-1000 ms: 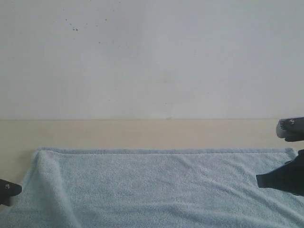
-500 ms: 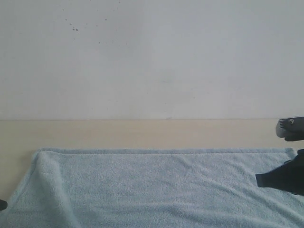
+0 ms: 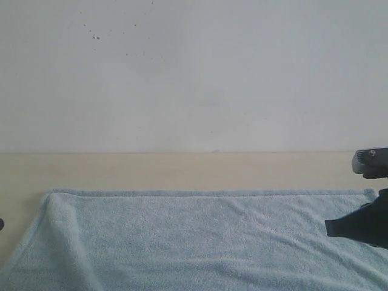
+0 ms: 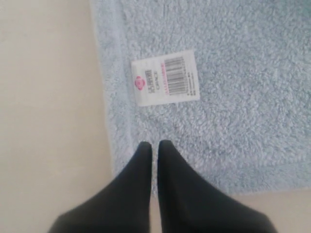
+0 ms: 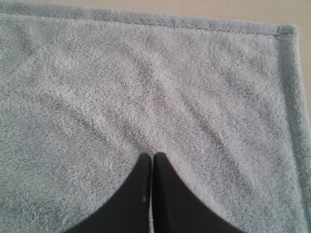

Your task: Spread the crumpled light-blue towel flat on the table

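The light-blue towel [image 3: 194,242] lies spread over the near part of the beige table [image 3: 182,170], with soft ripples and a low fold along its left side. My right gripper [image 3: 330,228] hovers over the towel's right part, shut with nothing in it; in the right wrist view its tips [image 5: 152,156] point across the fleece [image 5: 146,87] toward a hemmed corner. My left gripper [image 4: 154,144] is shut and empty too, just above another corner of the towel [image 4: 218,121], below a white barcode label [image 4: 165,77]. In the exterior view only a dark sliver of it shows at the left edge.
A white wall [image 3: 194,73] rises behind the table's far edge. A strip of bare tabletop runs between wall and towel. Bare table [image 4: 48,97] also lies beside the towel's hem in the left wrist view. A grey part of the right arm [image 3: 371,159] shows at the right edge.
My left gripper has drawn back leftward, almost out of the exterior view. The towel's left edge has settled a little. The right gripper has barely shifted.
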Robot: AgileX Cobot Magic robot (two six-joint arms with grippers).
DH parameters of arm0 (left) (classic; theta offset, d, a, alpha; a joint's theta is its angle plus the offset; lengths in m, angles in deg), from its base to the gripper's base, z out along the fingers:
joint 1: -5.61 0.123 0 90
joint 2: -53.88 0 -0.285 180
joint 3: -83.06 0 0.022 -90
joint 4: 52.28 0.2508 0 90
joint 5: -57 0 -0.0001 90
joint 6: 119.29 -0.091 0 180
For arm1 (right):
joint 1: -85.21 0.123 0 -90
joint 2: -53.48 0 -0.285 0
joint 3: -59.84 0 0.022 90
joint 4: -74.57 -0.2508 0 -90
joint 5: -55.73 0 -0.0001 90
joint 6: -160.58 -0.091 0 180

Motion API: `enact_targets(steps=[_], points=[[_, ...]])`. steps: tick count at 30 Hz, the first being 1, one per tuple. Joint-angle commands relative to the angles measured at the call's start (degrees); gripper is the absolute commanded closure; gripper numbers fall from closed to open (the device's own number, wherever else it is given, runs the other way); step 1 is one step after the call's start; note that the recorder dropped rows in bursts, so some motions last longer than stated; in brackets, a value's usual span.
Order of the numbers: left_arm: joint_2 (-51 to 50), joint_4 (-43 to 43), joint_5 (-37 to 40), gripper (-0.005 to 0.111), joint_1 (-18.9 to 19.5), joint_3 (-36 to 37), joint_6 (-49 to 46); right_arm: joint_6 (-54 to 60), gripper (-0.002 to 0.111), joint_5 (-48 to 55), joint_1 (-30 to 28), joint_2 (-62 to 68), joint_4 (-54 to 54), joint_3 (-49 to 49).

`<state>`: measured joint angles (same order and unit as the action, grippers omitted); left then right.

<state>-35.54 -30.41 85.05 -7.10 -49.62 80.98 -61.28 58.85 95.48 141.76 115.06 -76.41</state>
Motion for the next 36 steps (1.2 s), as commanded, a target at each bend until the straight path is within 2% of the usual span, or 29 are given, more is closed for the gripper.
enact_targets(steps=[1, 9, 16, 25, 36], points=[[-1.6, 1.46, -2.37, 0.103, -0.44, -0.05, -0.21, -0.16, 0.108, -0.34, 0.02, -0.58, 0.15, 0.14], [-7.39, 1.89, -6.19, 0.103, -0.44, -0.05, 0.44, -0.16, 0.108, 0.28, 0.02, -3.26, 0.15, 0.14], [-9.89, 6.2, -6.9, 0.103, -0.44, -0.05, 4.31, -0.16, 0.108, 0.28, 0.02, -5.73, 0.15, 0.14], [-11.81, 6.08, 0.04, 0.103, -0.44, 0.45, 7.91, -0.64, 0.108, 0.28, 0.02, -7.24, 0.15, 0.14], [-10.41, 2.83, 3.94, 0.103, -0.44, 2.86, 8.4, -1.62, 0.108, 0.28, 0.02, -7.24, 0.04, 0.14]])
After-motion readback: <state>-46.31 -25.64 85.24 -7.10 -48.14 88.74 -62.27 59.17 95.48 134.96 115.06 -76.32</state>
